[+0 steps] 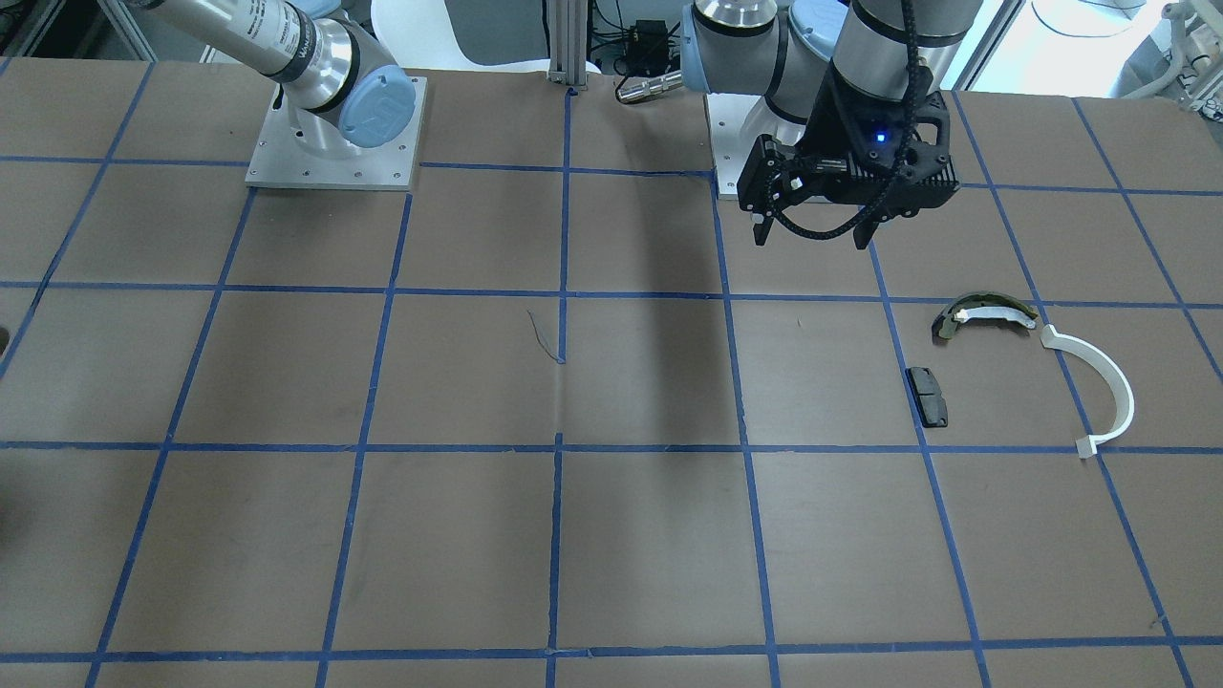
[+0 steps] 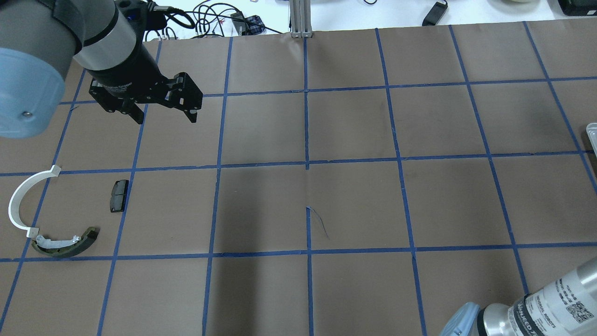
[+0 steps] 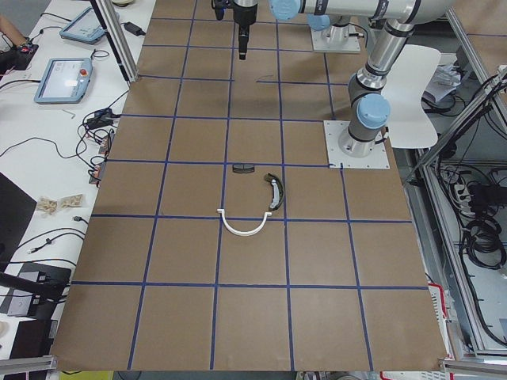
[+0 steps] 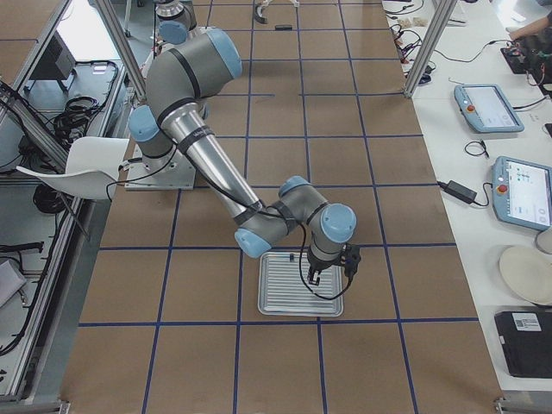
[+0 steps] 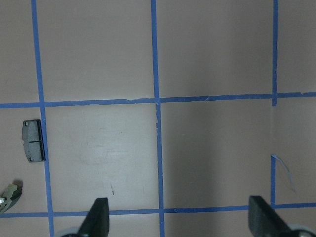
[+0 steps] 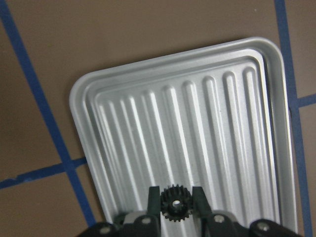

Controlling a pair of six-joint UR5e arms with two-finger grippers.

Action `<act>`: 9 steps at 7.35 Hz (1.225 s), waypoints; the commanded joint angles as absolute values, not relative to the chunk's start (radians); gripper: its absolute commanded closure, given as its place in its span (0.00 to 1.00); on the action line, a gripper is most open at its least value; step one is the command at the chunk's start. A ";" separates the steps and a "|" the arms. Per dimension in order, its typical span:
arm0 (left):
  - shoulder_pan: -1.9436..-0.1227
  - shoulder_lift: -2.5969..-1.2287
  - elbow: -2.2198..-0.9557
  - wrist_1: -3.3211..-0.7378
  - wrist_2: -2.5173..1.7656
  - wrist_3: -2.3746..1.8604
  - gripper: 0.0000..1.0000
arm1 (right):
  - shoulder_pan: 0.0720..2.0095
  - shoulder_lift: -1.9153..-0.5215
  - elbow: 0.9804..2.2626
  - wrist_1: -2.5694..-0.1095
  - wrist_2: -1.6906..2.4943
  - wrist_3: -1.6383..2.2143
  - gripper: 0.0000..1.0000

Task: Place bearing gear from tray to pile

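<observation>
In the right wrist view my right gripper (image 6: pixel 175 196) is shut on a small black toothed bearing gear (image 6: pixel 174 203) and holds it over the ribbed metal tray (image 6: pixel 197 123). The exterior right view shows that gripper (image 4: pixel 314 281) over the tray (image 4: pixel 280 297). The pile lies at the table's left end: a white C-shaped arc (image 2: pixel 18 200), an olive-and-white curved shoe (image 2: pixel 65 243) and a small black pad (image 2: pixel 119 196). My left gripper (image 2: pixel 166 116) is open and empty, hanging above the table beyond the pile, to the right of the pad (image 5: pixel 33 140).
The brown table has a blue tape grid (image 2: pixel 307 163). The tray's edge (image 2: pixel 591 130) just shows at the right border of the overhead view. The pile also shows in the front view: the arc (image 1: pixel 1113 382), the shoe (image 1: pixel 984 313), the pad (image 1: pixel 928 396).
</observation>
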State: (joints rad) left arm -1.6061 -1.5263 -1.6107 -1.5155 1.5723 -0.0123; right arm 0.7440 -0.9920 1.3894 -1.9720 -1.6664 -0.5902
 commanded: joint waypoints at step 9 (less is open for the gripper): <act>-1.605 -1.525 -1.612 -1.516 1.568 -0.012 0.00 | 1.762 -1.124 1.537 -1.976 -1.555 0.348 1.00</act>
State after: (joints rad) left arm -1.6050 -1.5254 -1.6112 -1.5156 1.5713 -0.0123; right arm 1.6518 -1.1253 1.5241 -1.9451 -1.5587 0.2754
